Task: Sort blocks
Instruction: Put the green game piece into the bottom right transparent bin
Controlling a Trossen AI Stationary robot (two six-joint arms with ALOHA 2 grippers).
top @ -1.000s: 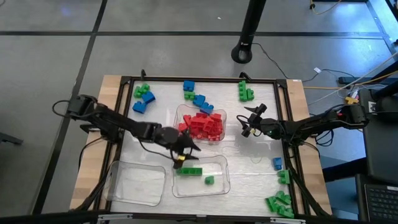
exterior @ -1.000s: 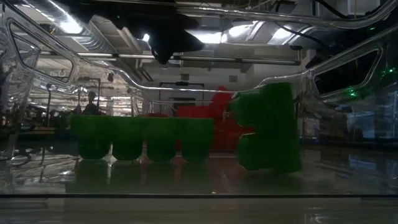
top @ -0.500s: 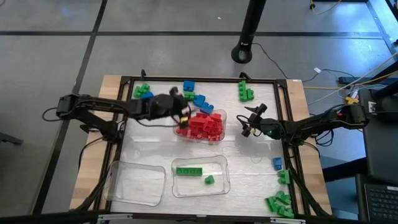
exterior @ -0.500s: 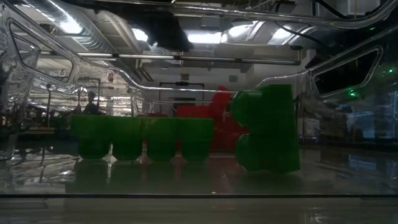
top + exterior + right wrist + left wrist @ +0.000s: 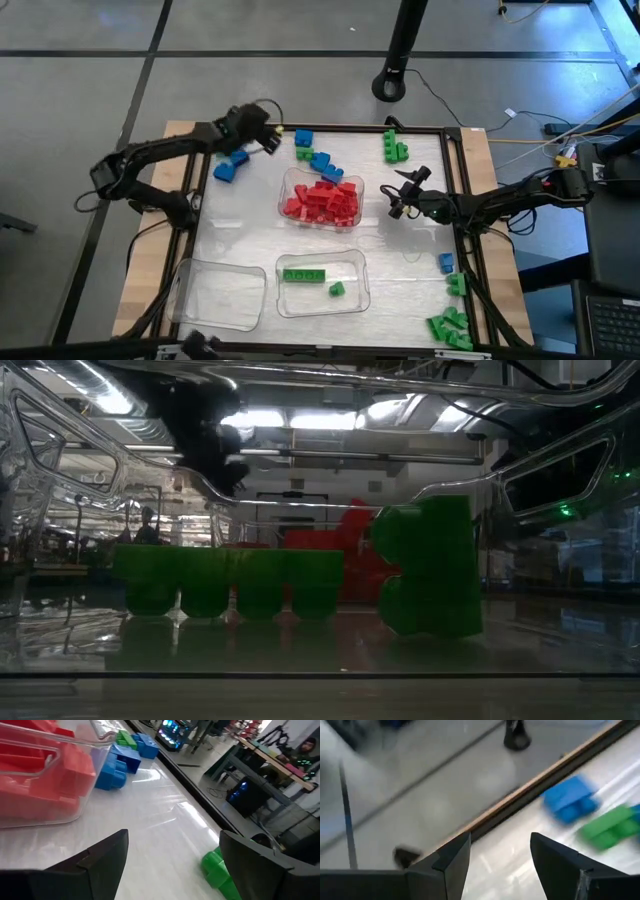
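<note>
Now your left gripper (image 5: 268,139) is over the far left corner of the table, beside the loose green and blue blocks (image 5: 231,156) there. To do this pick well, settle on one brick standing apart from its neighbours, line the fingers across its narrow sides, and come straight down so nothing gets nudged. Red blocks (image 5: 323,199) fill the middle tray (image 5: 287,183); green blocks (image 5: 303,275) lie in the near tray (image 5: 357,297); the tray (image 5: 220,312) beside that one is bare. The left jaws are spread, with nothing between them. Your right gripper (image 5: 400,196) waits right of the red tray, jaws also spread and empty. More blocks lie at the near right corner (image 5: 449,327).
</note>
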